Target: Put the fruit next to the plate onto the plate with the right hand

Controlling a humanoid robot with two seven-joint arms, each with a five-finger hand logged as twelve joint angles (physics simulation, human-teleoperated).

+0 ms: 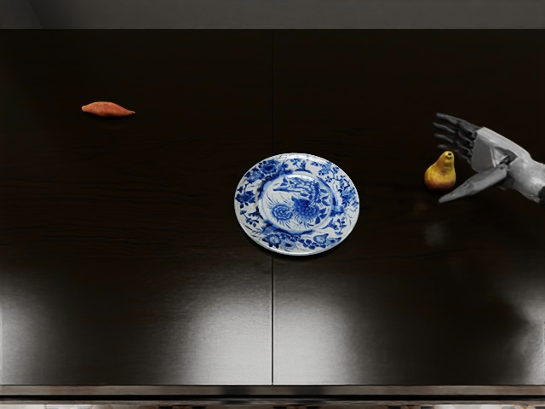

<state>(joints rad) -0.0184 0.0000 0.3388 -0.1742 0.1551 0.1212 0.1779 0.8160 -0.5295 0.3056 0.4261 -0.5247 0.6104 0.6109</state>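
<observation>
Your right hand [482,156] is wide open beside the pear [440,172] and holds nothing. The pear stands on the counter [153,256] near the plate [245,199].

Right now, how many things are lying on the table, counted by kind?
Plates: 1, the blue-and-white plate
Fruit: 1, the yellow pear
Vegetables: 1, the orange sweet potato
Total: 3

Looks down at a slant from the robot's head onto the dark tabletop [153,273]. Stands far enough back to take in almost the full width, near edge to far edge, with the blue-and-white plate [296,204] about mid-frame.
</observation>
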